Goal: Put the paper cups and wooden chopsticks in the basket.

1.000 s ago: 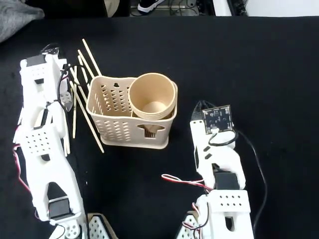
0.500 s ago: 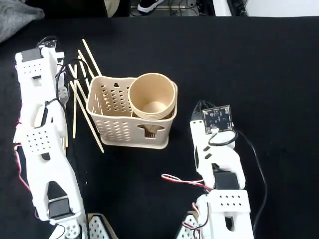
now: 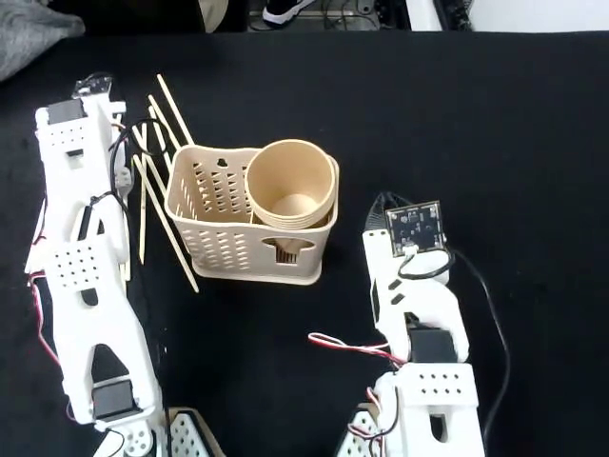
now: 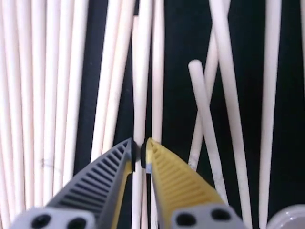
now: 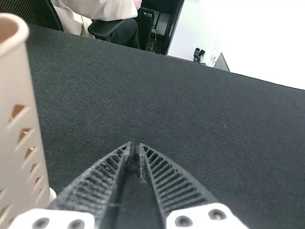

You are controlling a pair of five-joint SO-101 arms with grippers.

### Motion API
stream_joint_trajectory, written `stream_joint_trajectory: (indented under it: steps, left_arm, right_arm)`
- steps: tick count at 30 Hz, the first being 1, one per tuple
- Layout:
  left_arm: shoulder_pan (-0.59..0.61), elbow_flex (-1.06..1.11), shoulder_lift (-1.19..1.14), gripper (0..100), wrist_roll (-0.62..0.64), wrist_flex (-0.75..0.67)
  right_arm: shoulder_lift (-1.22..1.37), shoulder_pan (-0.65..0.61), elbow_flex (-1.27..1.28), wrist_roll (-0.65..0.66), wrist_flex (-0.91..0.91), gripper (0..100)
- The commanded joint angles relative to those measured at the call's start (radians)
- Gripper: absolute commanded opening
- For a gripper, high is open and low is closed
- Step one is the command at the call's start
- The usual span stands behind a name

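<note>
**A:** Right, where are we? The paper cups (image 3: 290, 186) sit nested in the basket (image 3: 238, 255), on the side nearer the right arm, so we judge that half finished.

**B:** And the chopsticks (image 3: 169, 233) are out on the desk (image 3: 457, 124), fanned loosely just beside the basket, between it and the left arm (image 3: 81, 228).

**A:** The left gripper (image 4: 139, 151) hangs right over them, jaws at the narrowest slit, with one stick running along underneath the tips. We can't tell whether it's touching that stick.

**B:** The right gripper (image 5: 136, 150)?

**A:** Jaws together, nothing in them, well above bare desk beside the basket wall.

**B:** So, how will these sticks handle? We'd call them light, stiff, round and smooth. They'll roll and slide away from a sloppy pinch, and they lie touching and crossing, so neighbours may come along.

**A:** Then we'd want the jaws opened first, set across a stick rather than along it, near its middle so it doesn't tip. We'd choose an outlying one with dark desk on both sides.
</note>
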State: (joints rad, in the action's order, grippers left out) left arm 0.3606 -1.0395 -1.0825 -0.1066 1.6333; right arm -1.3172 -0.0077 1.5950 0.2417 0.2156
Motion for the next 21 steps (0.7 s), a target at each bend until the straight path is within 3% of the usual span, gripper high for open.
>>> stream_joint_trajectory:
  steps: [1, 7, 17, 21]
  left_arm:
    - [0.015, -0.042, -0.028, 3, -0.005, -0.002]
    - [0.012, -0.074, -0.038, 3, -0.005, 0.086]
    - [0.012, -0.064, -0.057, 3, -0.005, 0.11]
    - [0.016, -0.054, -0.054, 13, -0.005, 0.126]
  right_arm:
    - [-0.001, 0.012, -0.004, 0.002, -0.002, 1.1]
    - [-0.001, 0.012, -0.004, 0.002, -0.002, 1.1]
    - [-0.001, 0.012, -0.004, 0.002, 0.0, 1.1]
    - [-0.001, 0.012, -0.004, 0.002, 0.0, 1.1]
